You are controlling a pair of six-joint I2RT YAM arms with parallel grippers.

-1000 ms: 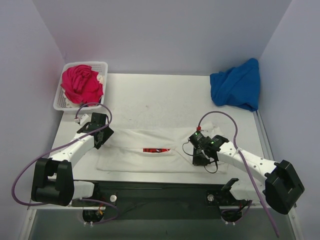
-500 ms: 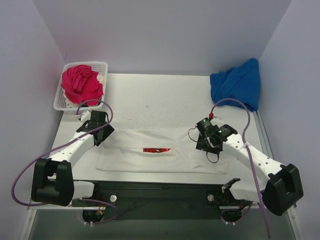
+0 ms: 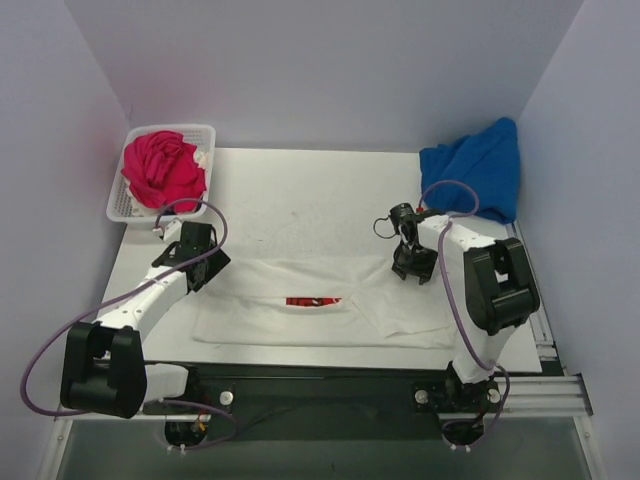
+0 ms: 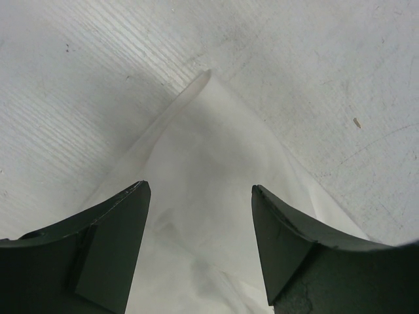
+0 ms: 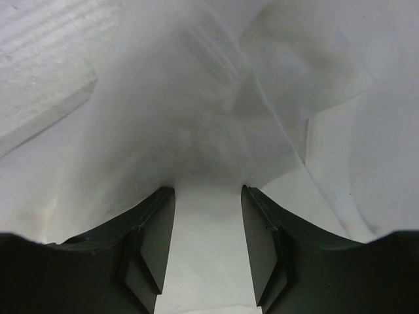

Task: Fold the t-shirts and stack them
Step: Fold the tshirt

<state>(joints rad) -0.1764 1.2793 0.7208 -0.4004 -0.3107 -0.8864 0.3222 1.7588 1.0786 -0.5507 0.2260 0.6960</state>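
Lilac walls are closing in a pale worktop (image 3: 330,190), where the white t-shirt (image 3: 320,322) is lying folded flat near the front edge, its red print (image 3: 313,300) peeking out at a fold. I am hovering my left hand (image 4: 200,196) over its far-left corner, fingers spread and gripping nothing. My right hand (image 5: 207,196) is sitting at the far-right edge, fingers parted too, perhaps grazing the cloth. The blue t-shirt (image 3: 475,175) is lying heaped in the far-right corner, and the pink t-shirt (image 3: 160,168) is filling the basket (image 3: 205,132) at far left.
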